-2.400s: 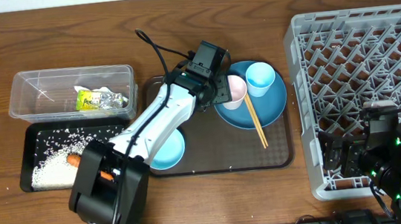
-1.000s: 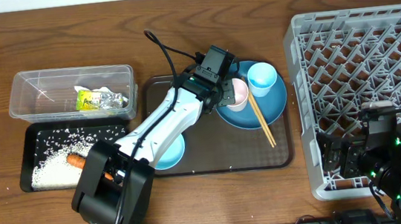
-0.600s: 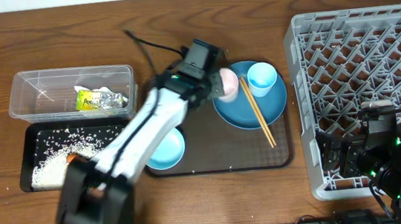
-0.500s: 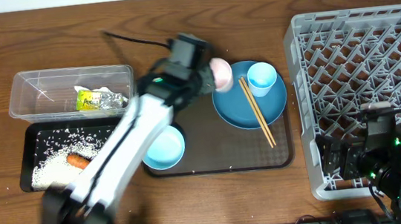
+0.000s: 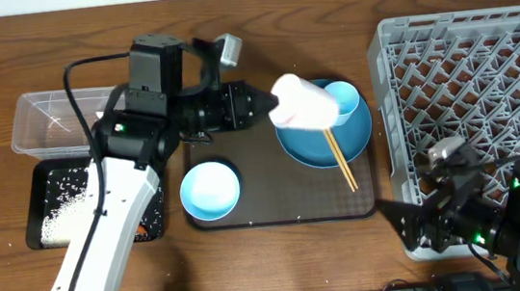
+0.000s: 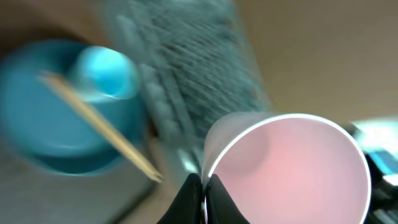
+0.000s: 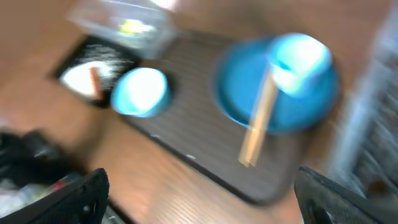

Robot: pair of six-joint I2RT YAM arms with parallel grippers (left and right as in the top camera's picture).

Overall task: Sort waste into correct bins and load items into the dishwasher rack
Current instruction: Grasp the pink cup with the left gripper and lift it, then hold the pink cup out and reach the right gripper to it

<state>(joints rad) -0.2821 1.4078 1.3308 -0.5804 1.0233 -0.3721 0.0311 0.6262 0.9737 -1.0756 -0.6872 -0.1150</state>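
Note:
My left gripper (image 5: 266, 106) is shut on the rim of the pinkish-white cup (image 5: 302, 102), held tilted in the air over the left edge of the blue plate (image 5: 313, 145). In the left wrist view the fingers (image 6: 194, 198) pinch the cup's (image 6: 292, 168) wall. The light-blue cup (image 5: 344, 93) and chopsticks (image 5: 341, 159) rest on the plate. The small bowl (image 5: 210, 189) sits on the brown tray (image 5: 285, 196). My right gripper (image 5: 414, 226) stands open and empty at the rack's (image 5: 475, 74) front left corner. Rice lies in the black tray (image 5: 53, 201); a carrot (image 7: 94, 81) lies there too.
The clear tub (image 5: 40, 125) stands behind the black tray, partly covered by my left arm; a yellow-printed wrapper (image 7: 132, 26) shows blurred inside it. The wrist views are motion-blurred. The rack fills the right side of the table.
My left gripper lifted the pinkish-white cup off the plate and the arm swung back and up. The right arm shifted left, past the rack's front corner.

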